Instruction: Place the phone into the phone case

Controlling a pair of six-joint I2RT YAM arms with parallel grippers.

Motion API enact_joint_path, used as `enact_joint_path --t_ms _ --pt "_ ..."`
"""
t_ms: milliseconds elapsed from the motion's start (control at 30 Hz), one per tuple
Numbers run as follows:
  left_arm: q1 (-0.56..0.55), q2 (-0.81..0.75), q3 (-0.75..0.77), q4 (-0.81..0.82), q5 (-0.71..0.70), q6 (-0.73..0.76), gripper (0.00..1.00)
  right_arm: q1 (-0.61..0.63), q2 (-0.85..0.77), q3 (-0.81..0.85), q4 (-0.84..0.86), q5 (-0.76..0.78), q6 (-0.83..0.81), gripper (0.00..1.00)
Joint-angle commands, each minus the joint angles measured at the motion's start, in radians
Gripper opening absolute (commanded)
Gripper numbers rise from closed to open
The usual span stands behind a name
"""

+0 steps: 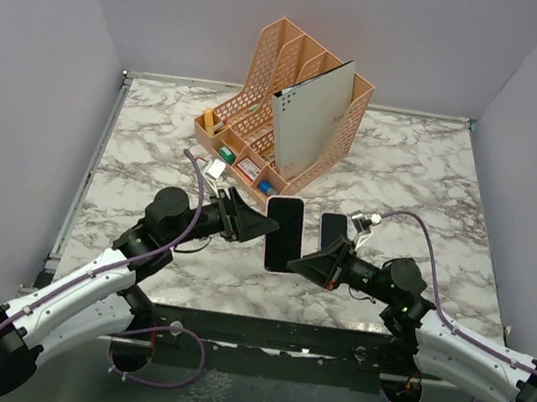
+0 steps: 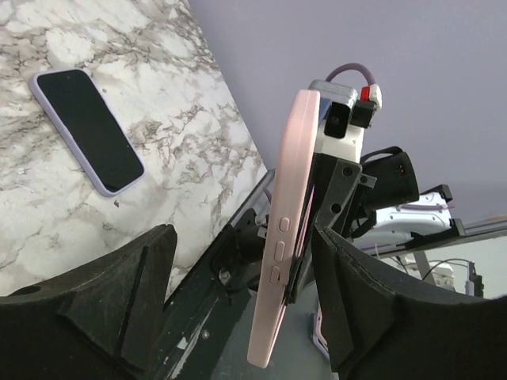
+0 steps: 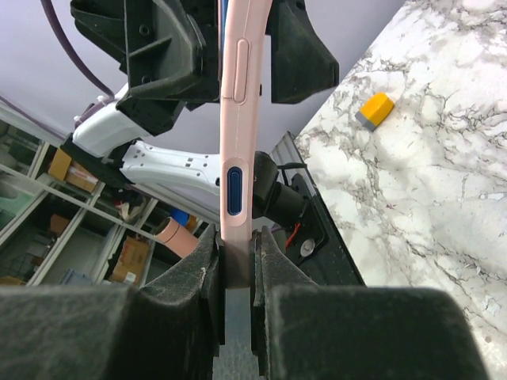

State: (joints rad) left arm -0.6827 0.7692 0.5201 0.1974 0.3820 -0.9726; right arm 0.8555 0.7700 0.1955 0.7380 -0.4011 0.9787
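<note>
Phone [image 1: 285, 229]: black face framed by a pale pink rim. It's held up off the table [image 1: 424, 174], level, screen up, approx mid-table in the top view, at 6 o'clock of the rack.
Case [image 2: 285, 237]: pink w/ raised side buttons, seen edge-on in both wrist views. The phone looks seated in it, but I can't tell if every corner is in.
Right tool [image 3: 236, 261]: fingers together, clamped on the case's near end, one finger on each flat side. It comes in from 4 o'clock of the phone.
Left tool [image 2: 242, 237]: fingers apart, one either side of the case, not pinching it. The case sits nearer one finger; can't tell if they touch. It's at 9 o'clock of the phone.
Other phone [image 2: 87, 131]: lilac rim, dark screen up, flat on the table at 3 o'clock of the held one, just beside the right tool.
Rack [image 1: 293, 104]: orange desk file rack at 12 o'clock on the table. A grey folder [image 1: 311, 116] stands in it, w/ small items in the front trays.
Yellow block [image 3: 374, 109]: small w/ a grey end, lies on the table, seen in the right wrist view only.
</note>
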Motion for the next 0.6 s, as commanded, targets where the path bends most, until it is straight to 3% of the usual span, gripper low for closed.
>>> enact_joint_path --t_ms 0,467,567 --pt "0.0 0.016 -0.033 0.131 0.065 -0.069 0.75 -0.003 0.024 0.053 0.143 0.033 0.008 0.0" --pt "-0.001 0.052 -0.129 0.287 0.133 -0.164 0.64 -0.003 0.085 0.04 0.202 0.104 0.023 0.0" --pt "-0.001 0.044 -0.139 0.307 0.132 -0.172 0.56 -0.002 0.102 0.05 0.201 0.102 0.021 0.0"
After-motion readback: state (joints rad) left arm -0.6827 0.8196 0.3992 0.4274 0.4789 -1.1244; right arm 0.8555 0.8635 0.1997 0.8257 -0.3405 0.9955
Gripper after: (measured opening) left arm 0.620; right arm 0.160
